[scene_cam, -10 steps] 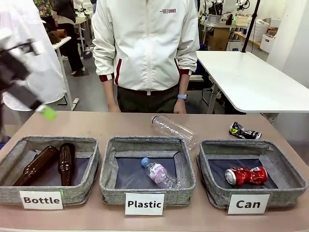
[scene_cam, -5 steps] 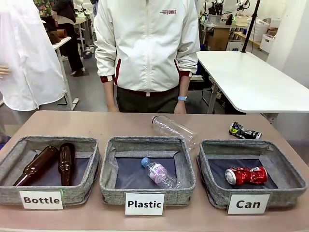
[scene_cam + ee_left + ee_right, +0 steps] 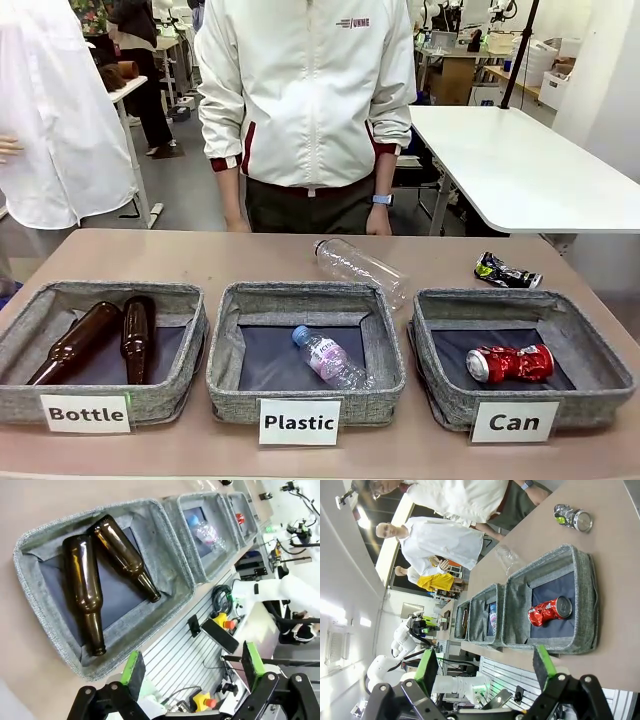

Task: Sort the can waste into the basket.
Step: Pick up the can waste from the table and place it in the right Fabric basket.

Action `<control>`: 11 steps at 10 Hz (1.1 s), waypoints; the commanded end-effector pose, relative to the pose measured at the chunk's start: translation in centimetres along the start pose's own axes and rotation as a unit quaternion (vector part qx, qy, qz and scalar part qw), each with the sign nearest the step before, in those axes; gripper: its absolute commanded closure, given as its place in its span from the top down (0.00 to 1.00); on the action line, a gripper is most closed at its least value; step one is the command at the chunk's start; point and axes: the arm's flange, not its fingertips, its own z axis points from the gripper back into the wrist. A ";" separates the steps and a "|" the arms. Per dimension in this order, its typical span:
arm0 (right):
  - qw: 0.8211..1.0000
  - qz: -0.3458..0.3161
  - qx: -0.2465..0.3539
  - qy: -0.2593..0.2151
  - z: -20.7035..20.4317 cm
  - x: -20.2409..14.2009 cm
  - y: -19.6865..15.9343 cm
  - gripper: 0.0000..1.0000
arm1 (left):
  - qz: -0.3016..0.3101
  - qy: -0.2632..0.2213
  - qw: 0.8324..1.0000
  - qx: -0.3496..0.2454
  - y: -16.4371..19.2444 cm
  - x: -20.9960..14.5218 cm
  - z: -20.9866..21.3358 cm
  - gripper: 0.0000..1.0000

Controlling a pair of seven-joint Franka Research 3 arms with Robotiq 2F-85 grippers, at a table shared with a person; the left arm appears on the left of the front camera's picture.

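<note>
A crushed red can [image 3: 510,363] lies inside the grey basket [image 3: 449,403] with the "Can" card, at the table's right. Behind that basket, on the bare tabletop, lies a crushed black can [image 3: 507,271] with green-yellow marks. In the right wrist view my right gripper [image 3: 485,669] is open and holds nothing. It hangs high on the near side of the basket [image 3: 585,600], with the red can [image 3: 549,612] and the black can [image 3: 572,517] beyond it. My left gripper [image 3: 192,667] is open and holds nothing, off to the side of the "Bottle" basket [image 3: 47,630].
Two brown bottles [image 3: 100,338] lie in the "Bottle" basket [image 3: 180,385]. A small plastic bottle [image 3: 330,358] lies in the "Plastic" basket [image 3: 232,385]. A clear bottle [image 3: 358,267] lies on the table behind it. A person in a white jacket [image 3: 305,100] stands at the far edge.
A second ago my left gripper was a blur at the front view's left edge; it has since swung out of that picture. The cans and baskets have not moved.
</note>
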 end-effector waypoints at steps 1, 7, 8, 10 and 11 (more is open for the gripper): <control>1.000 0.013 0.011 -0.007 0.0 0.2 0.1 1.00 | -0.008 -0.003 1.000 0.005 0.5 -0.5 0.4 1.00; 1.000 0.013 0.011 -0.007 0.0 0.2 0.1 1.00 | -0.008 -0.003 1.000 0.005 0.5 -0.5 0.4 1.00; 1.000 0.013 0.011 -0.007 0.0 0.2 0.1 1.00 | -0.008 -0.003 1.000 0.005 0.5 -0.5 0.4 1.00; 1.000 0.000 0.000 0.000 0.0 0.0 0.0 1.00 | -0.008 -0.003 1.000 0.005 0.5 -0.5 0.4 1.00; 0.994 0.007 -0.110 -0.026 -1.0 0.8 2.1 1.00 | -0.008 -0.003 1.000 0.005 0.5 -0.5 0.4 1.00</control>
